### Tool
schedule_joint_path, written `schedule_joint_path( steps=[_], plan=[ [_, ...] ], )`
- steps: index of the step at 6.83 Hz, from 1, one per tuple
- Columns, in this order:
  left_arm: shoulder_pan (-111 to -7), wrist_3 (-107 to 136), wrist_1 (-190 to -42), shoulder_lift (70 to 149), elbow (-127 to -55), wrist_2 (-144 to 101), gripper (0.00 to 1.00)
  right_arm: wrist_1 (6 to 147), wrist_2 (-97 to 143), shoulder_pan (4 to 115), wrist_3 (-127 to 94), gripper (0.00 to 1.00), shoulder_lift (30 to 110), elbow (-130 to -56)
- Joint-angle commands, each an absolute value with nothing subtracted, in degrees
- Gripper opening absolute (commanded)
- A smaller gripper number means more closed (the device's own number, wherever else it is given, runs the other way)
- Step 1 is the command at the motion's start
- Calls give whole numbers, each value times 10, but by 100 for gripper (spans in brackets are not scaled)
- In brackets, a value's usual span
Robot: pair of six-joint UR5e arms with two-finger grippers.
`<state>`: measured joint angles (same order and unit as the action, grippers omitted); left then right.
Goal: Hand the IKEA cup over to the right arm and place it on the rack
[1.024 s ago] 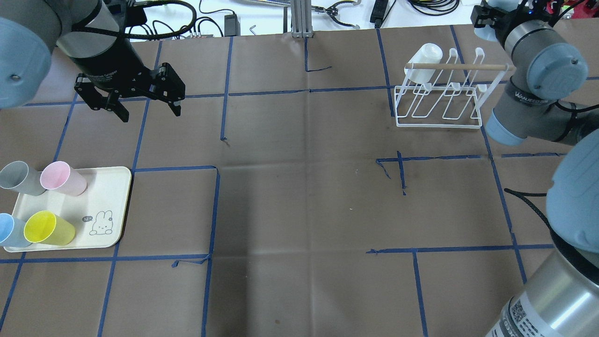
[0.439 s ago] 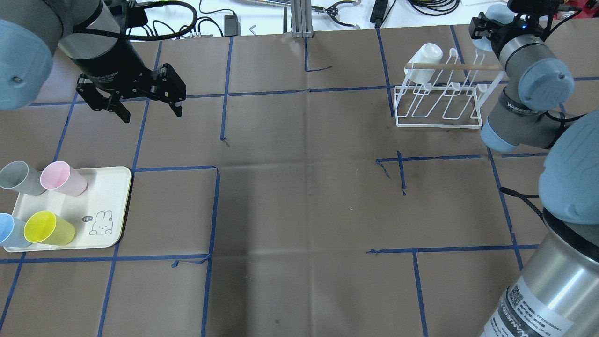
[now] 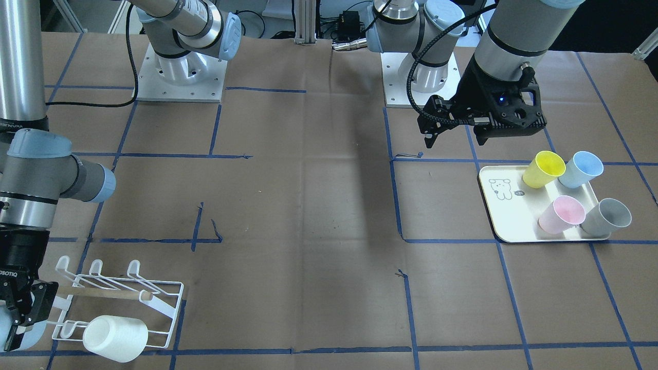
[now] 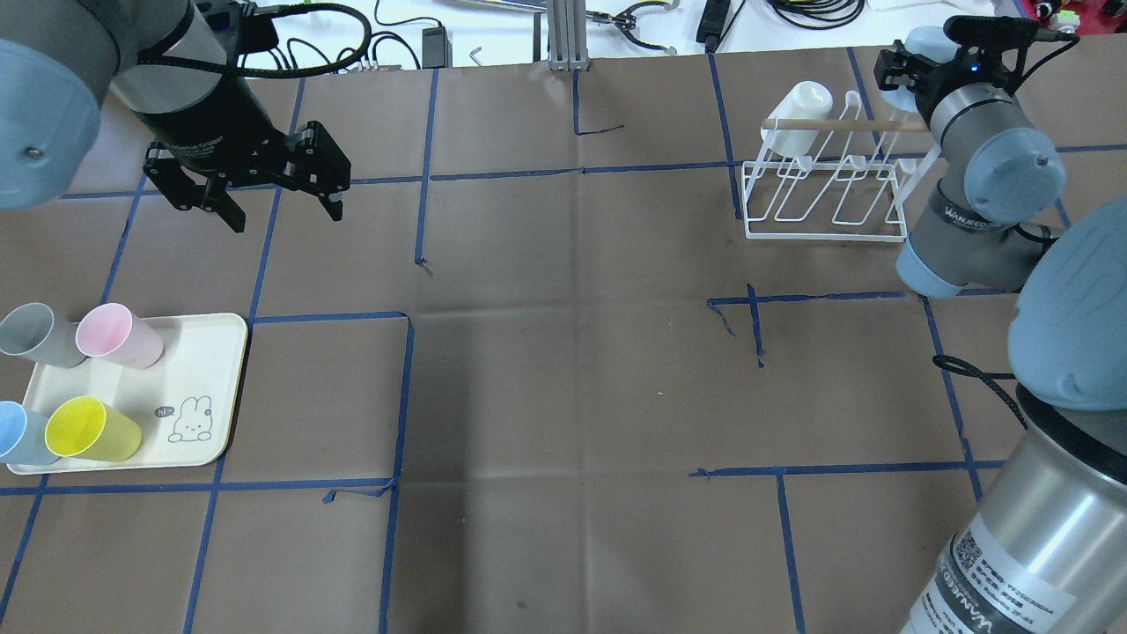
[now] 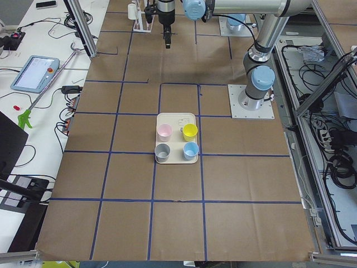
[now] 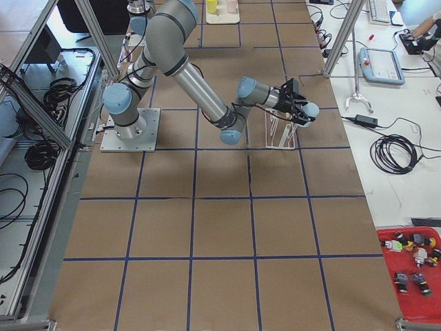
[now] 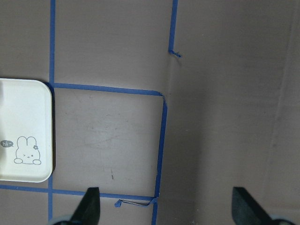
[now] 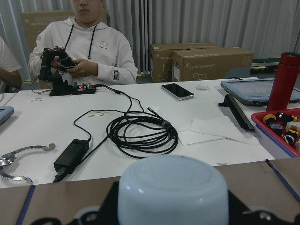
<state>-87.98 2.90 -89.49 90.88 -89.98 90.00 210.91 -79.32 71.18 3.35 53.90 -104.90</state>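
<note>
My right gripper (image 4: 907, 66) is shut on a pale blue IKEA cup (image 4: 923, 37), held on its side just beyond the far right end of the rack (image 4: 823, 231). The right wrist view shows the cup's rounded base (image 8: 173, 192) between the fingers. Seen from the front, that gripper (image 3: 23, 316) is beside the white wire rack (image 3: 172, 308). A white cup (image 4: 801, 114) hangs on the rack's far left prong. My left gripper (image 4: 273, 198) hovers open and empty over bare paper, beyond the tray; its fingertips (image 7: 89, 206) show at the bottom of the left wrist view.
A cream tray (image 4: 207, 370) with a rabbit drawing sits at the near left and holds grey (image 4: 35, 335), pink (image 4: 119, 335), yellow (image 4: 92, 429) and blue (image 4: 18, 433) cups. Beyond the table edge are cables (image 8: 140, 133) and a seated person (image 8: 89, 47).
My right arm has come down, carrying the pale blue cup closer to the rack's far right end. The left arm and the tray cups have not moved.
</note>
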Motion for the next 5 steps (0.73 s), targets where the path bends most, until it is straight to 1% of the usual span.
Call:
schedule_joint_path(
  steps=[1, 2, 5],
  plan=[
    [-880, 29, -895, 908, -900, 900, 99, 2109, -801, 713, 35, 88, 541, -1056],
    [-880, 29, -895, 908, -901, 900, 99, 2107, -805, 714, 33, 100, 541, -1057],
    [-880, 30, -895, 908, -902, 900, 99, 2101, -805, 715, 33, 100, 547, -1056]
  ],
)
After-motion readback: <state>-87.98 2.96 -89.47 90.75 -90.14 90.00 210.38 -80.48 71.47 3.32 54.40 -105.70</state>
